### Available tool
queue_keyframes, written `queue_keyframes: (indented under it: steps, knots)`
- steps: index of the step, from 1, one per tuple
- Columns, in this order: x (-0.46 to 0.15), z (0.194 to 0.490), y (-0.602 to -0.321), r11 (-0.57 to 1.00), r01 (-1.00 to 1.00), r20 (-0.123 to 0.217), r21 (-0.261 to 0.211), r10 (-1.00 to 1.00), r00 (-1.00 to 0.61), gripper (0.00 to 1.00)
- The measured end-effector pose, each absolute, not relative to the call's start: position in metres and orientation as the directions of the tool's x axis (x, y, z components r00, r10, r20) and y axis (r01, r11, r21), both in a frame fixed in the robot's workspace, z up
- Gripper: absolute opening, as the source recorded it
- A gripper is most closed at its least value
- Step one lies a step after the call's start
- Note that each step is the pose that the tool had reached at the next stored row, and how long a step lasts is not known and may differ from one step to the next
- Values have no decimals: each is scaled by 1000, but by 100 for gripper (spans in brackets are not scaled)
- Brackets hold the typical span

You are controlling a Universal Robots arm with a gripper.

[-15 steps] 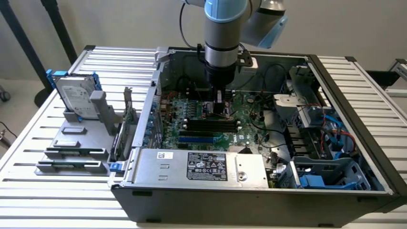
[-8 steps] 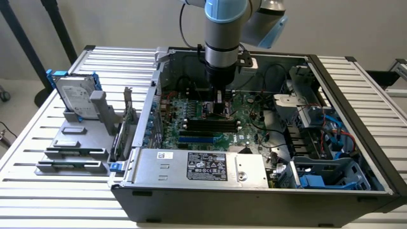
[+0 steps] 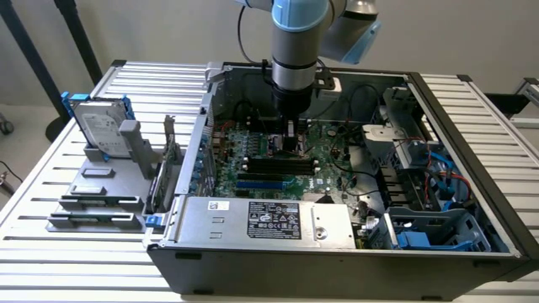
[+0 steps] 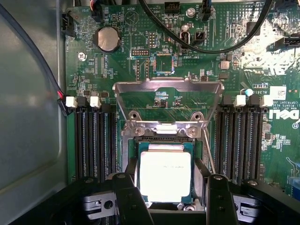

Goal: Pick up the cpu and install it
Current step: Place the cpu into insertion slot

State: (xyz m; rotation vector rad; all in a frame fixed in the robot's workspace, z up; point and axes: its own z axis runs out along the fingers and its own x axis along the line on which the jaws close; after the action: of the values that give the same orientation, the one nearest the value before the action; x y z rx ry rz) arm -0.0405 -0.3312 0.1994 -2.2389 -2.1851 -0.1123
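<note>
- Gripper [image 4: 165, 163], mine, pinched the cpu [image 4: 165, 177] by two opposite edges, with one black finger [image 4: 127, 190] on each side of it.
- I held the cpu flat, metal top up, directly over the socket [image 4: 164, 139]. Whether it already touched the socket I could not tell.
- My arm [image 3: 295, 63] stood upright above the socket, inside the open computer case [image 3: 278, 268].
- The load plate [image 4: 168, 96] stood hinged open just beyond the socket and left it uncovered.
- The memory slots [image 4: 91, 140] ran along both sides of the socket, apart from my fingers.
- Step in hand, as I judged it: the pick-up was done, and the install stood at placing the chip in the socket.
- I judged that this placing called for edges square to the socket frame, a level chip and no sideways push, since bent contacts were the risk.
</note>
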Motion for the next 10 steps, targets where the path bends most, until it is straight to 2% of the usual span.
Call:
queue_keyframes:
  steps: [10]
  knots:
    - [-40, 198, -331, -28, 999, 57, 36, 998, 26, 55]
